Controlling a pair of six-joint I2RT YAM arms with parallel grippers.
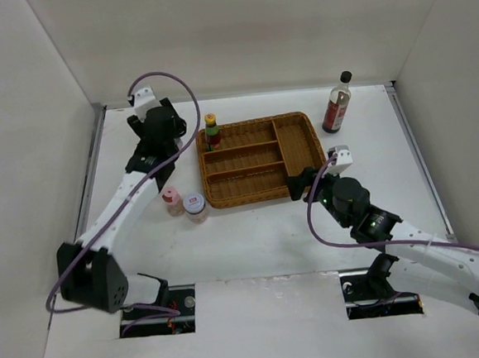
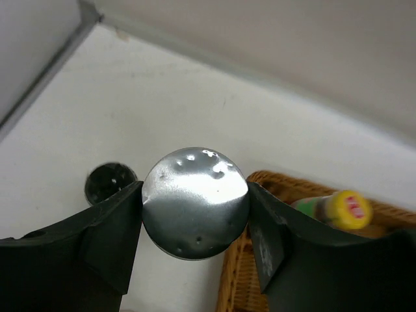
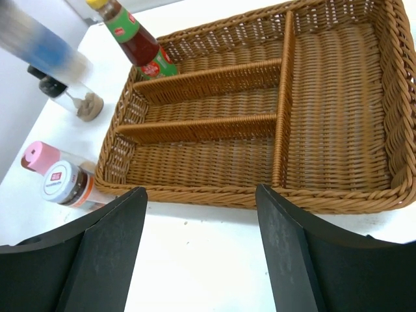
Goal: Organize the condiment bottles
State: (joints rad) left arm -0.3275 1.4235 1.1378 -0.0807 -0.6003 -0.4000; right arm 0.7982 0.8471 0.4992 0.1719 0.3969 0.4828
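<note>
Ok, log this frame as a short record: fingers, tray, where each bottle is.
left fingers: shut on silver-lidded jar
right fingers: open, before tray's near edge
wicker tray: compartments empty except far-left one
yellow-capped bottle: inside tray's far-left corner
dark-sauce bottle: upright, beyond far-right corner
pink-lidded jar, white-lidded jar: side by side, left of tray
black-capped jar: beside the held jar

brown wicker tray (image 1: 250, 201) — pink-lidded jar (image 1: 171, 199), yellow-capped bottle (image 1: 212, 131), silver-lidded jar (image 2: 195, 203).
</note>
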